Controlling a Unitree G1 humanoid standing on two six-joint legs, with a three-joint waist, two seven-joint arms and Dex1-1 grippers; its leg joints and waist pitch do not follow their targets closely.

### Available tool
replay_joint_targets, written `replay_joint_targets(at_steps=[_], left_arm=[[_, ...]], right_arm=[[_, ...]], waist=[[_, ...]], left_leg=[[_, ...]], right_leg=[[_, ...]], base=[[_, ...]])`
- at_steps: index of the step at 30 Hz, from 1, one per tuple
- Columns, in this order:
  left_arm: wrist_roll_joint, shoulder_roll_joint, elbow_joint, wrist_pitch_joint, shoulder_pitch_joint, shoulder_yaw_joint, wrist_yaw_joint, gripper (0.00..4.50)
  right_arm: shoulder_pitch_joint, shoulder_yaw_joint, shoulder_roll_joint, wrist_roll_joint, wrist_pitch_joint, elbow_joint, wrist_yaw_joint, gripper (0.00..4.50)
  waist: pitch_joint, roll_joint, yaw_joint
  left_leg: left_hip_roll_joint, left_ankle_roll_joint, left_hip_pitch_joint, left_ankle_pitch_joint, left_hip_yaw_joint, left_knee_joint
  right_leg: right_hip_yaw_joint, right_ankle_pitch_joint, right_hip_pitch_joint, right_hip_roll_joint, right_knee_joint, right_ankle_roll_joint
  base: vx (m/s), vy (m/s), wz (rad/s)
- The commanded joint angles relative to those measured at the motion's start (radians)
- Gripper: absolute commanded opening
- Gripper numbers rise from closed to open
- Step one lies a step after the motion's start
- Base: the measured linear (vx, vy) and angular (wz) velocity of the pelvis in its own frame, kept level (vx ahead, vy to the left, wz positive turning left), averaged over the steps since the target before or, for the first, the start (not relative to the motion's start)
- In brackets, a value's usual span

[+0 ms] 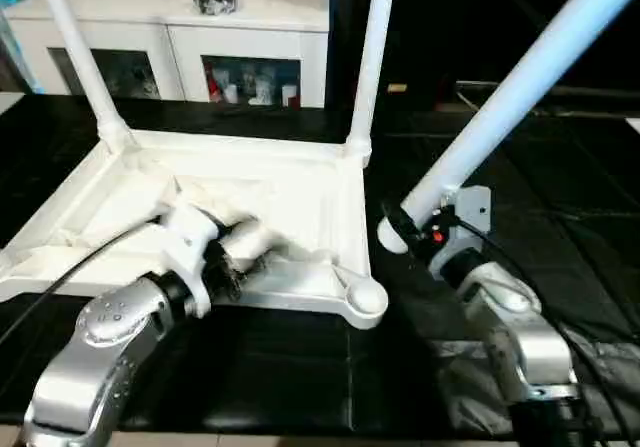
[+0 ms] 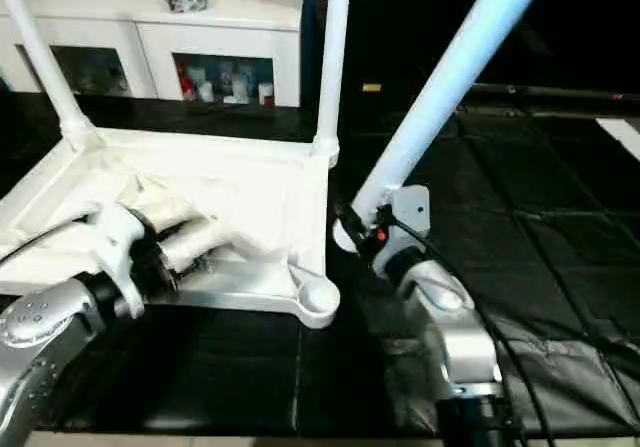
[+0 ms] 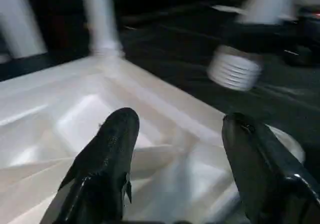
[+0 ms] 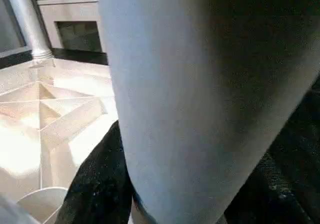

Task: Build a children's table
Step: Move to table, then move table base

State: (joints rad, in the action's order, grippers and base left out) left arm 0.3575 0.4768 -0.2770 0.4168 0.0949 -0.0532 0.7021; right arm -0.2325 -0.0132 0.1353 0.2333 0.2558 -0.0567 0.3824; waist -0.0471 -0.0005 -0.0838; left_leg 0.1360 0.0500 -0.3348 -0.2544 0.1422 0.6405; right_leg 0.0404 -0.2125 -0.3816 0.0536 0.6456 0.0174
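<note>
The children's table top (image 1: 300, 152) lies upside down on a black sheet, ribbed underside up. Two white legs (image 1: 85, 57) (image 1: 372, 47) stand upright in its far corner sockets. My right gripper (image 1: 405, 229) is shut on a third leg (image 1: 520, 82) near its lower end. That leg tilts up to the right, and its threaded end (image 3: 235, 68) hangs just beside the bare near-right corner socket (image 1: 362, 299). My left gripper (image 3: 175, 134) is open over the ribs inside the top, close to the near rim, with nothing between its fingers (image 3: 107, 154).
A white glass-door cabinet (image 1: 180, 27) with small items on top stands behind the table top. The creased black sheet spreads to the right. A grey cloth (image 1: 595, 367) lies at the near right, under my right arm.
</note>
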Motion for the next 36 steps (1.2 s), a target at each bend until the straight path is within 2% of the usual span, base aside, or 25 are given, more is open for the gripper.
replay_joint_targets(at_steps=[1, 2, 3, 4, 5, 7, 8, 9, 10, 12, 13, 14, 16, 18, 19, 22, 23, 25, 26, 27, 31, 32, 33, 34, 36], left_arm=[[-0.006, 0.053, 0.063, 0.006, 0.062, -0.056, 0.133, 3.01], [-0.012, 0.065, 0.094, 0.007, 0.085, -0.08, 0.182, 3.01], [-0.019, 0.077, 0.125, 0.007, 0.108, -0.109, 0.234, 3.01], [-0.047, 0.089, 0.17, -0.005, 0.141, -0.151, 0.286, 3.01], [-0.062, 0.1, 0.2, -0.012, 0.164, -0.18, 0.323, 3.01], [-0.099, 0.105, 0.271, -0.04, 0.217, -0.23, 0.375, 3.01], [-0.119, 0.106, 0.322, -0.061, 0.257, -0.259, 0.415, 3.01], [-0.124, 0.106, 0.335, -0.067, 0.267, -0.266, 0.424, 3.01], [-0.135, 0.104, 0.363, -0.077, 0.289, -0.278, 0.441, 3.01], [-0.15, 0.099, 0.41, -0.086, 0.324, -0.298, 0.465, 3.01], [-0.164, 0.093, 0.441, -0.101, 0.343, -0.307, 0.472, 3.01], [-0.179, 0.083, 0.484, -0.13, 0.366, -0.316, 0.477, 3.01], [-0.196, 0.057, 0.569, -0.171, 0.41, -0.324, 0.486, 2.74], [-0.201, 0.05, 0.599, -0.185, 0.426, -0.329, 0.497, 2.68], [-0.208, 0.041, 0.664, -0.206, 0.465, -0.349, 0.549, 2.63], [-0.209, 0.04, 0.679, -0.21, 0.474, -0.354, 0.562, 2.37], [-0.215, 0.041, 0.694, -0.213, 0.484, -0.365, 0.575, 2.26], [-0.224, 0.04, 0.708, -0.218, 0.491, -0.371, 0.581, 2.11], [-0.229, 0.039, 0.717, -0.22, 0.495, -0.375, 0.586, 1.99], [-0.233, 0.036, 0.725, -0.223, 0.496, -0.378, 0.587, 1.8], [-0.247, 0.026, 0.755, -0.241, 0.504, -0.381, 0.583, 1.63], [-0.25, 0.021, 0.764, -0.243, 0.506, -0.382, 0.581, 1.63], [-0.26, 0.016, 0.782, -0.255, 0.511, -0.386, 0.582, 1.47], [-0.268, 0.01, 0.798, -0.264, 0.516, -0.389, 0.584, 1.31], [-0.273, 0.004, 0.819, -0.277, 0.524, -0.39, 0.589, 1.16]], right_arm=[[-0.019, -0.005, 0.027, -0.004, 0.0, 0.024, 0.016, 1.92], [-0.017, -0.005, 0.034, 0.003, 0.005, 0.027, 0.024, 1.92], [-0.013, -0.004, 0.043, 0.005, 0.005, 0.034, 0.032, 1.92], [-0.006, -0.004, 0.051, 0.01, 0.012, 0.046, 0.041, 1.92], [-0.002, -0.003, 0.057, 0.014, 0.02, 0.056, 0.046, 1.92], [0.011, -0.006, 0.063, 0.031, 0.033, 0.078, 0.06, 1.92], [0.021, -0.008, 0.062, 0.044, 0.043, 0.096, 0.067, 1.92], [0.024, -0.009, 0.062, 0.046, 0.046, 0.1, 0.067, 1.92], [0.03, -0.01, 0.062, 0.049, 0.052, 0.111, 0.066, 1.92], [0.036, -0.01, 0.064, 0.054, 0.064, 0.124, 0.07, 1.92], [0.042, -0.006, 0.069, 0.055, 0.076, 0.131, 0.075, 1.92], [0.047, -0.001, 0.076, 0.051, 0.077, 0.136, 0.077, 1.92], [0.052, -0.007, 0.072, 0.041, 0.056, 0.133, 0.059, 1.92], [0.051, -0.012, 0.07, 0.043, 0.052, 0.131, 0.056, 1.92], [0.046, -0.022, 0.07, 0.056, 0.093, 0.138, 0.043, 1.92], [0.046, -0.022, 0.071, 0.058, 0.106, 0.142, 0.039, 1.92], [0.048, -0.019, 0.072, 0.055, 0.103, 0.142, 0.039, 1.92], [0.05, -0.019, 0.071, 0.055, 0.101, 0.143, 0.038, 1.92], [0.051, -0.019, 0.069, 0.056, 0.1, 0.145, 0.038, 1.92], [0.052, -0.021, 0.068, 0.057, 0.099, 0.146, 0.036, 1.92], [0.056, -0.024, 0.066, 0.053, 0.094, 0.146, 0.026, 1.92], [0.057, -0.026, 0.065, 0.052, 0.094, 0.144, 0.023, 1.92], [0.06, -0.026, 0.064, 0.053, 0.096, 0.144, 0.02, 1.92], [0.064, -0.024, 0.064, 0.053, 0.099, 0.148, 0.018, 1.92], [0.067, -0.023, 0.062, 0.053, 0.104, 0.153, 0.017, 1.92]], waist=[[0.043, 0.019, -0.001], [0.045, 0.018, -0.002], [0.048, 0.014, -0.001], [0.046, 0.022, -0.002], [0.049, 0.02, 0.0], [0.05, 0.024, 0.0], [0.053, 0.034, -0.001], [0.053, 0.028, 0.002], [0.056, 0.028, 0.002], [0.057, 0.032, 0.005], [0.059, 0.039, 0.007], [0.057, 0.036, 0.01], [0.062, 0.039, 0.01], [0.063, 0.04, 0.01], [0.061, 0.043, 0.012], [0.061, 0.041, 0.014], [0.061, 0.045, 0.014], [0.06, 0.043, 0.018], [0.06, 0.047, 0.018], [0.058, 0.046, 0.02], [0.059, 0.047, 0.018], [0.059, 0.052, 0.017], [0.058, 0.05, 0.018], [0.058, 0.054, 0.019], [0.059, 0.054, 0.017]], left_leg=[[0.066, 0.011, 0.001, -0.192, -0.024, -0.103], [0.065, 0.012, 0.007, -0.201, -0.02, -0.102], [0.064, 0.012, 0.001, -0.185, -0.019, -0.103], [0.064, 0.008, 0.0, -0.168, -0.019, -0.106], [0.067, 0.011, -0.002, -0.156, -0.019, -0.103], [0.065, 0.005, -0.005, -0.139, -0.019, -0.104], [0.067, 0.01, -0.003, -0.135, -0.021, -0.103], [0.067, 0.008, -0.004, -0.125, -0.019, -0.103], [0.069, 0.006, -0.008, -0.096, -0.02, -0.101], [0.069, 0.006, -0.013, -0.077, -0.021, -0.098], [0.068, 0.006, -0.012, -0.07, -0.021, -0.096], [0.067, 0.004, -0.012, -0.073, -0.019, -0.095], [0.068, -0.004, -0.014, -0.052, -0.018, -0.092], [0.07, 0.0, -0.014, -0.058, -0.019, -0.093], [0.07, -0.001, -0.014, -0.063, -0.02, -0.094], [0.074, 0.002, -0.013, -0.074, -0.021, -0.096], [0.073, 0.002, -0.014, -0.072, -0.021, -0.095], [0.073, 0.001, -0.015, -0.078, -0.02, -0.095], [0.072, 0.001, -0.015, -0.077, -0.02, -0.094], [0.073, -0.001, -0.015, -0.082, -0.02, -0.095], [0.073, -0.005, -0.015, -0.076, -0.019, -0.094], [0.074, -0.006, -0.016, -0.068, -0.021, -0.094], [0.073, -0.008, -0.017, -0.066, -0.019, -0.093], [0.072, -0.009, -0.017, -0.068, -0.019, -0.092], [0.072, -0.011, -0.017, -0.067, -0.019, -0.092]], right_leg=[[-0.061, -0.321, 0.029, 0.088, -0.101, 0.137], [-0.061, -0.32, 0.024, 0.084, -0.1, 0.137], [-0.06, -0.289, 0.033, 0.083, -0.095, 0.138], [-0.061, -0.277, 0.032, 0.082, -0.099, 0.136], [-0.06, -0.246, 0.036, 0.085, -0.091, 0.147], [-0.06, -0.247, 0.04, 0.084, -0.095, 0.141], [-0.059, -0.236, 0.039, 0.086, -0.091, 0.147], [-0.058, -0.211, 0.041, 0.084, -0.093, 0.151], [-0.058, -0.161, 0.046, 0.087, -0.087, 0.166], [-0.055, -0.118, 0.05, 0.087, -0.082, 0.187], [-0.054, -0.103, 0.05, 0.088, -0.081, 0.2], [-0.054, -0.104, 0.05, 0.086, -0.084, 0.203], [-0.053, -0.087, 0.054, 0.089, -0.084, 0.212], [-0.052, -0.092, 0.056, 0.091, -0.082, 0.214], [-0.052, -0.096, 0.055, 0.091, -0.084, 0.216], [-0.052, -0.103, 0.057, 0.094, -0.083, 0.221], [-0.052, -0.102, 0.056, 0.095, -0.083, 0.223], [-0.052, -0.105, 0.057, 0.094, -0.085, 0.226], [-0.053, -0.111, 0.058, 0.096, -0.086, 0.227], [-0.053, -0.121, 0.057, 0.095, -0.088, 0.227], [-0.053, -0.128, 0.057, 0.096, -0.089, 0.229], [-0.052, -0.123, 0.058, 0.096, -0.086, 0.231], [-0.052, -0.122, 0.057, 0.095, -0.089, 0.229], [-0.052, -0.126, 0.058, 0.094, -0.09, 0.227], [-0.052, -0.131, 0.058, 0.095, -0.091, 0.224]], base=[[0.0, 0.0, 0.0], [0.0, 0.0, 0.0], [0.0, 0.0, 0.0], [0.0, 0.0, 0.0], [0.0, 0.0, 0.0], [0.0, 0.0, 0.0], [0.0, 0.0, 0.0], [0.0, 0.0, 0.0], [0.0, 0.0, 0.0], [0.0, 0.0, 0.0], [0.0, 0.0, 0.0], [0.0, 0.0, 0.0], [0.0, 0.0, 0.0], [0.0, 0.0, 0.0], [0.0, 0.0, 0.0], [0.0, 0.0, 0.0], [0.0, 0.0, 0.0], [0.0, 0.0, 0.0], [0.0, 0.0, 0.0], [0.0, 0.0, 0.0], [0.0, 0.0, 0.0], [0.0, 0.0, 0.0], [0.0, 0.0, 0.0], [0.0, 0.0, 0.0], [0.0, 0.0, 0.0]])
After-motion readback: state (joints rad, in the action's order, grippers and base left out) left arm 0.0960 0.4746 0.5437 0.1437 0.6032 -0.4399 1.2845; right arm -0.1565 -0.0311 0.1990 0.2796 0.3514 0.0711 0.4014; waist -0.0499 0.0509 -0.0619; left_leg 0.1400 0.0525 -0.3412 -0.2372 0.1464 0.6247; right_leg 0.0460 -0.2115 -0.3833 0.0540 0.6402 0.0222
